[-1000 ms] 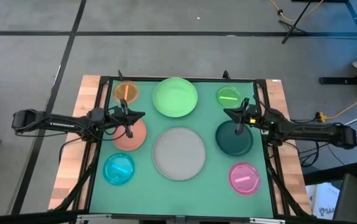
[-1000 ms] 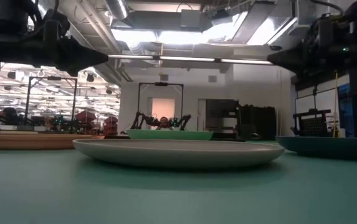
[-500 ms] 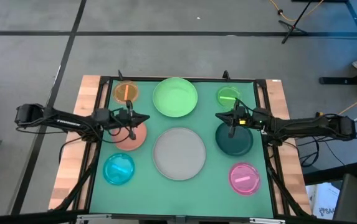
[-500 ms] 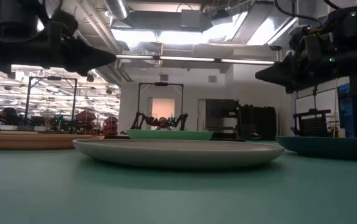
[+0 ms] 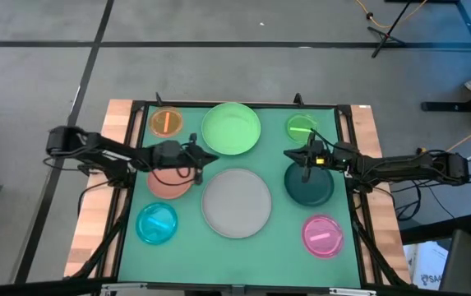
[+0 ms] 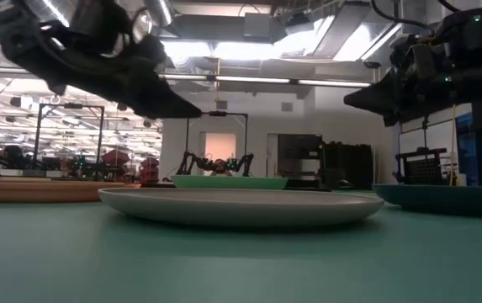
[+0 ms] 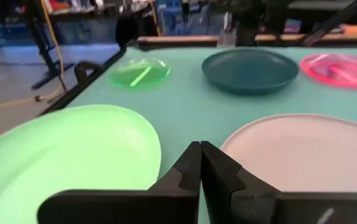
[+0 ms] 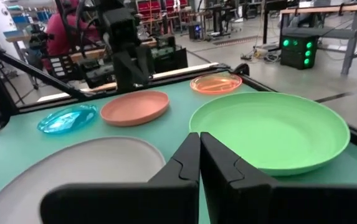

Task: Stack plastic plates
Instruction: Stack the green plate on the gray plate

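Observation:
Eight plates lie flat and apart on the green mat: light green (image 5: 231,127), grey-white (image 5: 236,202), salmon (image 5: 168,182), dark green (image 5: 311,187), small orange (image 5: 166,122), small green (image 5: 302,127), cyan (image 5: 156,223) and pink (image 5: 322,235). My left gripper (image 5: 210,156) is shut and hovers above the mat between the salmon, light green (image 7: 66,155) and grey-white (image 7: 303,149) plates. My right gripper (image 5: 288,156) is shut too. It hangs in the air by the dark green plate's far left rim, pointing toward the light green plate (image 8: 268,130).
A black frame (image 5: 133,105) borders the mat, with wooden table edges outside it. In the low view both grippers (image 6: 192,111) (image 6: 352,99) stay well above the plates. A person in red (image 8: 63,31) stands beyond the table.
My left gripper has moved toward the table's right, from over the salmon plate to the gap near the middle, and has tipped nose-down. My right gripper first shifted a little toward the table's left, then held still. No plate has moved.

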You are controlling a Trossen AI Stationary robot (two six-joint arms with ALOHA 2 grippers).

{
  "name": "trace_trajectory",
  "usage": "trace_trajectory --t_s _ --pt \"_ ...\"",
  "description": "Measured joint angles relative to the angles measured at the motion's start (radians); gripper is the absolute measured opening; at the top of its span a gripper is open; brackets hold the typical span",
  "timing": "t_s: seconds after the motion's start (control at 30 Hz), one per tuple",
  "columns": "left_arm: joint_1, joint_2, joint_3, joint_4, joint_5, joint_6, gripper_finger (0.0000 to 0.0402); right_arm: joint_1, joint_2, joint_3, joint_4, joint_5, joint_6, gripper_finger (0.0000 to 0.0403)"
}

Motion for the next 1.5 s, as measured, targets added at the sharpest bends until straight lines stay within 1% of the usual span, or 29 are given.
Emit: trace_trajectory --t_s 0.07,0.17,0.27,0.37,0.5,0.57,0.67,0.77,0.9,1.03,1.17,1.23,1.43,1.5 --pt "0.0 0.043 0.03 -0.003 0.002 -0.003 0.0002 0.0 0.0 0.0 -0.003 -0.004 0.013 0.0005" --pt "0.0 0.101 0.067 0.001 0.044 -0.004 0.0002 0.0 0.0 0.0 -0.016 -0.022 0.016 0.0005" --pt "0.0 0.158 0.102 -0.032 0.035 -0.035 0.001 0.034 0.0 0.0 -0.015 -0.012 0.019 0.0005" --pt "0.012 0.195 0.149 -0.148 0.016 -0.058 0.0039 0.087 -0.003 0.0 -0.015 0.017 0.013 0.0005" --pt "0.029 0.214 0.235 -0.395 -0.015 -0.108 0.0092 0.135 -0.006 0.031 -0.016 0.089 -0.026 0.0005" --pt "0.032 0.214 0.277 -0.499 -0.054 -0.107 0.0115 0.147 -0.006 0.055 -0.032 0.115 -0.047 0.0005" --pt "0.031 0.214 0.314 -0.575 -0.105 -0.07 0.0137 0.152 -0.006 0.084 -0.087 0.13 -0.057 0.0005" --pt "0.031 0.213 0.33 -0.58 -0.108 0.019 0.0144 0.15 -0.005 0.097 -0.124 0.138 -0.058 0.0005" --pt "0.043 0.213 0.332 -0.583 -0.136 0.142 0.0143 0.15 -0.005 0.097 -0.131 0.17 -0.06 0.0005" --pt "0.068 0.213 0.332 -0.583 -0.13 0.262 0.0145 0.15 -0.005 0.097 -0.13 0.182 -0.064 0.0005" --pt "0.097 0.213 0.332 -0.583 -0.037 0.311 0.0143 0.15 -0.005 0.097 -0.13 0.183 -0.064 0.0005" --pt "0.107 0.216 0.332 -0.582 -0.014 0.335 0.0141 0.15 -0.005 0.097 -0.13 0.191 -0.064 0.0005" --pt "0.137 0.295 0.333 -0.546 -0.02 0.418 0.014 0.15 -0.005 0.097 -0.129 0.218 -0.065 0.0005" --pt "0.145 0.329 0.332 -0.513 -0.052 0.436 0.014 0.15 -0.005 0.097 -0.125 0.218 -0.064 0.0005"
